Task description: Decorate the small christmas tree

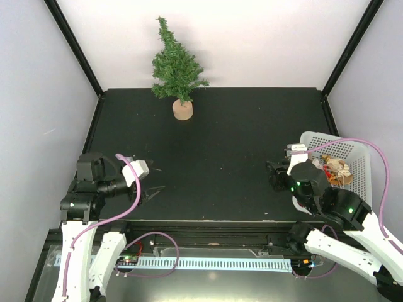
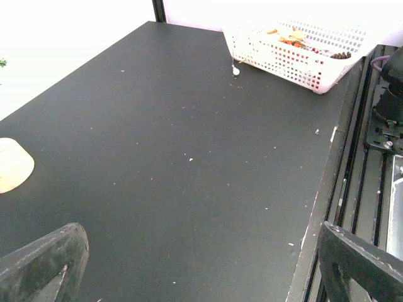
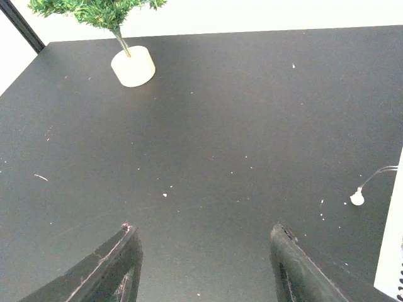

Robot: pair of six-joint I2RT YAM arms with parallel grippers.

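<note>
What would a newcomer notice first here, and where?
The small christmas tree, green and bristly on a round light-wood base, stands at the far edge of the black table, left of centre. A white perforated plastic basket holding small brownish items sits at the right edge.

- Top view: fixed high behind the arm bases, looking down and forward over the whole bench point(image 1: 220, 145), with the small christmas tree point(image 1: 176, 63) at the far edge.
- Left wrist: high over the near left, facing right toward the basket point(image 2: 296, 56).
- Right wrist: high, facing far-left toward the tree.
- Both wrist views share mid-bench and the wooden base point(image 3: 133, 66).
</note>
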